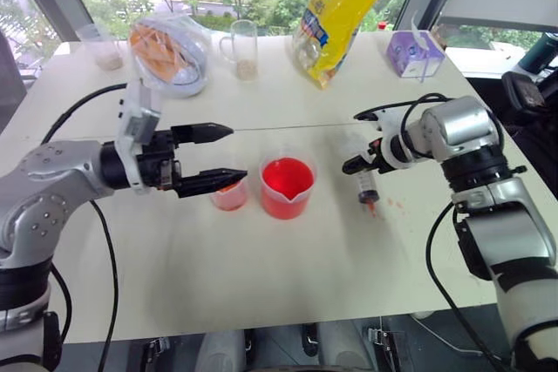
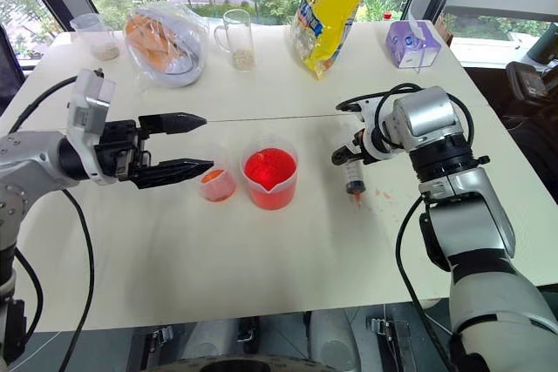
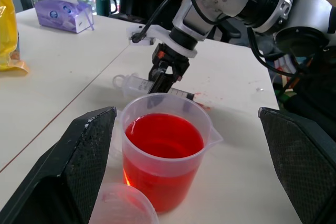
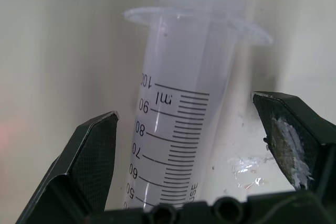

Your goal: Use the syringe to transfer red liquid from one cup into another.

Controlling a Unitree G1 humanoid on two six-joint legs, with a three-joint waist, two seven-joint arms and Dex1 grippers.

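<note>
Right gripper [image 4: 184,145] is spread wide with the syringe [image 4: 181,129] lying flat on the table [image 1: 261,285] between its 2 fingers, barrel running along them, not pinched yet. Past it, the beaker [image 1: 286,187] and small cup [image 1: 230,195] sit near the left gripper [image 1: 214,154], also open.

Both pincers [image 1: 228,152] [image 4: 189,129] wide open

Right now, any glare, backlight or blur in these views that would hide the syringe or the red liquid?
Head views: bright windows behind the table, yet the red-filled spouted clear plastic beaker reads clearly. Left wrist view: the liquid glows translucent; the small clear plastic cup at the frame edge is soft. Right wrist view: the large clear plastic syringe is sharp, scale legible, between the open right claw fingers.
</note>
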